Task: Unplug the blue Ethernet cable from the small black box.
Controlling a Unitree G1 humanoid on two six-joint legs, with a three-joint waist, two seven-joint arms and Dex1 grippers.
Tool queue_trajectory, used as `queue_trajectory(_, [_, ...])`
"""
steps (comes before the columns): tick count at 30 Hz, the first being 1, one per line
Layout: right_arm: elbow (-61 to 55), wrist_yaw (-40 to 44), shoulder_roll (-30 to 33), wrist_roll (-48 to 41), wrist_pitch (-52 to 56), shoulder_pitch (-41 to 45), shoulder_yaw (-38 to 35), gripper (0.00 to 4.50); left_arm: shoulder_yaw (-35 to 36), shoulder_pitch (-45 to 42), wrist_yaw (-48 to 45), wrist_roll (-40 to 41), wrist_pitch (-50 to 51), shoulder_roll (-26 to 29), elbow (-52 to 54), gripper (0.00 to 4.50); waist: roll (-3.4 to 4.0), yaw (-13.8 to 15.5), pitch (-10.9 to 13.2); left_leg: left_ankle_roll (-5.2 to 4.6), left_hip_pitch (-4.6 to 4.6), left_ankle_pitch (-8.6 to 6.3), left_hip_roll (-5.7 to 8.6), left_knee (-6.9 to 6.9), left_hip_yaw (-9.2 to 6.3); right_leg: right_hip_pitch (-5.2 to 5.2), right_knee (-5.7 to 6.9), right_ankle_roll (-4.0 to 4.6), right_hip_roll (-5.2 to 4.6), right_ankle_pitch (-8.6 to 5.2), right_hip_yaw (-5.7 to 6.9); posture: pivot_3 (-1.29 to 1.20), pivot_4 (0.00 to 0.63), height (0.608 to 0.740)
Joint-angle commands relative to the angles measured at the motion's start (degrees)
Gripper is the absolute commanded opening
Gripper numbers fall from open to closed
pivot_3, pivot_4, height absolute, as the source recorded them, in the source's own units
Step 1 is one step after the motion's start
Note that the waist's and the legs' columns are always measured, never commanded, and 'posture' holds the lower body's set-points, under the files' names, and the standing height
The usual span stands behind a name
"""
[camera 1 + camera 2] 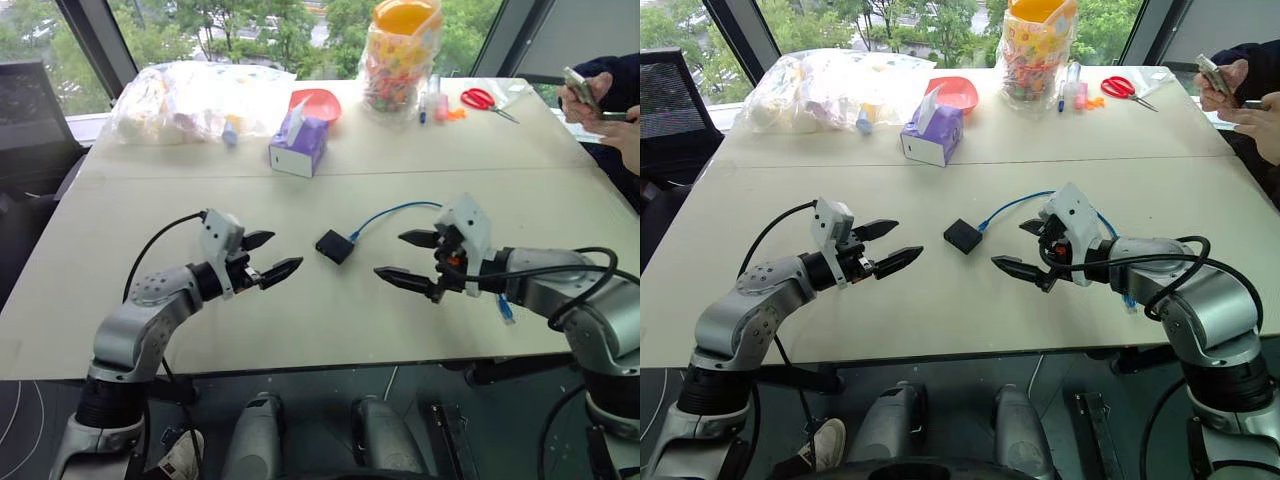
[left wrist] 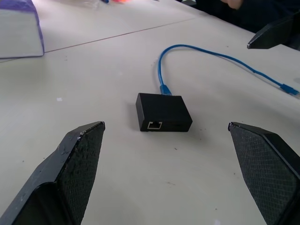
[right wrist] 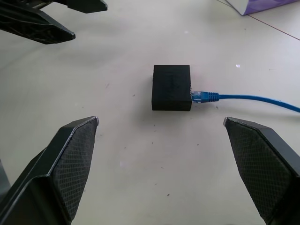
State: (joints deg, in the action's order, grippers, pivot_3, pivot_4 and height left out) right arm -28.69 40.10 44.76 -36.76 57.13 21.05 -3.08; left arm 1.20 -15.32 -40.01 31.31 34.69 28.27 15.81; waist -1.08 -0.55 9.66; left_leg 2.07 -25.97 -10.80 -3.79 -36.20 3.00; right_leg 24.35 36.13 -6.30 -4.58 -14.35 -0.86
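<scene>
On the pale table [image 1: 300,300], your small black box [image 1: 334,246] lay midway between both end effectors, the blue cable [image 1: 392,211] plugged into it. Your left end effector [image 1: 267,256] and right end effector [image 1: 409,259] were both spread wide, grasping nothing.

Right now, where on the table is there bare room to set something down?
Free: the table edge nearer than the small black box, and between box and purple tissue box. Crowded: far edge with bags and scissors; centre, between left gripper, right gripper, blue Ethernet cable.

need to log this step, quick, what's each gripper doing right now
Left gripper: open, holding nothing.
Right gripper: open, holding nothing; the blue Ethernet cable is plugged into the small black box.
</scene>
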Motion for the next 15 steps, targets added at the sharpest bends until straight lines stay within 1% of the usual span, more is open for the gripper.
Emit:
queue_trajectory(1, [-0.97,1.46,1.82,-0.56,-0.25,1.82,-0.46,4.50,1.01,-1.24,-1.49,1.19,0.01,0.66,0.47,4.43,0.00,-0.06,0.00,0.00,0.00,0.00,0.00,0.00,0.01,0.00,0.00,0.00,0.00,0.00,0.00,0.00,0.150,0.735])
queue_trajectory(4, [-1.04,2.13,2.68,-0.55,-0.27,2.21,-0.30,4.50,1.65,-2.40,-1.02,2.06,0.53,0.02,0.13,4.43,0.00,-0.05,0.00,0.00,0.00,0.00,0.00,0.00,0.00,0.00,0.00,0.00,0.00,0.00,0.00,0.00,0.150,0.735])
queue_trajectory(11, [-0.19,3.95,4.61,0.28,-0.82,3.36,0.50,4.50,1.24,-2.25,-2.48,2.56,1.04,1.51,0.84,4.43,0.00,-0.06,0.00,0.00,0.00,0.00,0.00,0.00,0.01,0.00,0.00,0.00,0.00,0.00,-0.01,0.00,0.150,0.735])
queue_trajectory(15, [1.55,6.86,6.72,2.11,-2.93,4.72,2.56,4.50,1.14,-2.44,-2.57,2.34,0.81,1.53,0.44,4.43,0.00,-0.01,0.00,0.00,0.00,0.00,0.00,-0.01,0.01,0.00,-0.01,0.00,-0.01,0.00,-0.01,0.00,0.150,0.735])
